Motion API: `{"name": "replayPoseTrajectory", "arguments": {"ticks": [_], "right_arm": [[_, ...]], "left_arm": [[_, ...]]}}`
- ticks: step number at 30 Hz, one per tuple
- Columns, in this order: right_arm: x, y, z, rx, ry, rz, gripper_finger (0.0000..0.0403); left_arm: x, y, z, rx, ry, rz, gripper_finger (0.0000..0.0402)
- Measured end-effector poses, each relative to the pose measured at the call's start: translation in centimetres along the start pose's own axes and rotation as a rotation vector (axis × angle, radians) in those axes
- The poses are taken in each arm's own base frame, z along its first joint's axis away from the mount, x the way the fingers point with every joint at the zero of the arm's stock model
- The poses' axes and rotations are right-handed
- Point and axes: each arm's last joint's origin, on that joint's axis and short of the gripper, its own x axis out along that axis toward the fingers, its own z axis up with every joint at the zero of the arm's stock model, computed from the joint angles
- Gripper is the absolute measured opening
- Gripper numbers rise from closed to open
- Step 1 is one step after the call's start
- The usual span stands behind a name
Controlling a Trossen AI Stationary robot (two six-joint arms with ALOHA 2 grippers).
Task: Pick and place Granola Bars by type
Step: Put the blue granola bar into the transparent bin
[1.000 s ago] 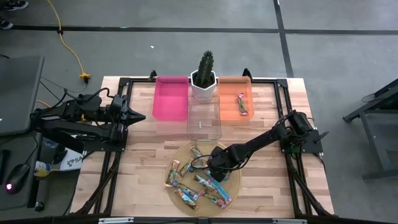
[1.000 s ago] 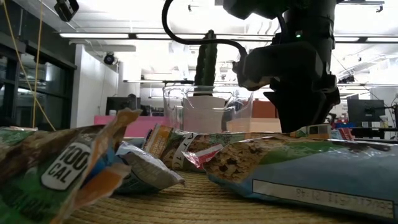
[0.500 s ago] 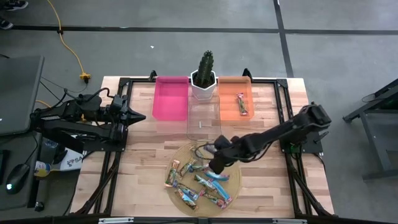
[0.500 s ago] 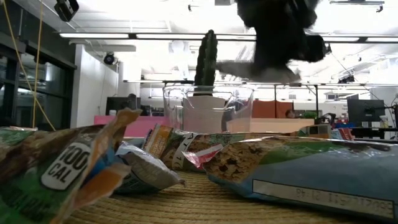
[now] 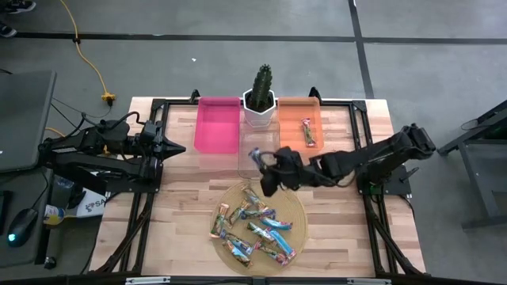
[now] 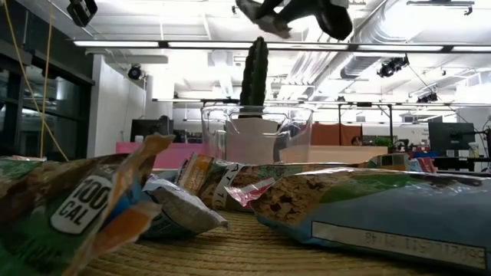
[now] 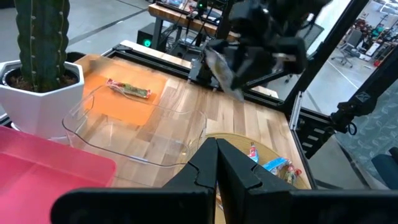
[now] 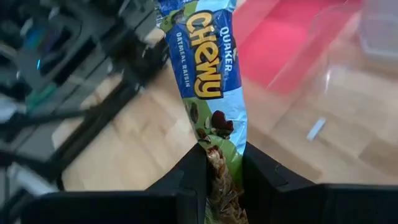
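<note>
My right gripper (image 5: pixel 268 168) is shut on a blue-green granola bar (image 8: pixel 204 68), high above the near end of the clear bin (image 5: pixel 260 154). It also shows in the left wrist view (image 7: pixel 249 46) with the bar (image 7: pixel 221 70), and at the top of the low view (image 6: pixel 295 9). Several more bars (image 5: pixel 253 226) lie on a round woven tray (image 5: pixel 297 207) near the table's front. One bar (image 5: pixel 308 132) lies in the orange bin (image 5: pixel 299 123). My left gripper (image 5: pixel 181 146) waits shut at the table's left edge. My right gripper pinches one end of the bar's wrapper (image 8: pixel 219 163) between its two fingers (image 8: pixel 189 171). The rest of the bar sticks out past the fingertips along their line. The bar is lifted clear of the tray and bins, and slants down from the fingers in the left wrist view.
A pink bin (image 5: pixel 218 124) stands at the far left of the bins. A cactus in a white pot (image 5: pixel 261 99) stands between the pink and orange bins, behind the clear bin. Black frame rails (image 5: pixel 360 142) run along the table's sides.
My right gripper has risen from the woven tray with the bar and gone toward the table's far edge, to above the clear bin's near end. The bar is lifted clear of the pile. The other bars stay where they were.
</note>
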Motion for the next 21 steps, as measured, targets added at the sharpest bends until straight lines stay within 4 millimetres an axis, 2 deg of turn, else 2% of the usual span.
{"name": "replayPoseTrajectory", "arguments": {"ticks": [12, 16, 21], "right_arm": [[2.7, -4.7, 4.6, 0.155, -0.095, -0.216, 0.0062], [3.1, -5.9, 5.4, 0.216, -0.076, -0.248, 0.0062], [4.6, -6.7, 5.3, 0.271, -0.020, -0.254, 0.0062]], "left_arm": [[0.0, 0.0, 0.0, -0.003, 0.000, 0.000, 0.0001], [0.0, 0.0, 0.0, -0.004, -0.001, 0.000, 0.0001], [0.0, 0.0, 0.0, -0.004, 0.000, -0.001, 0.0001]]}}
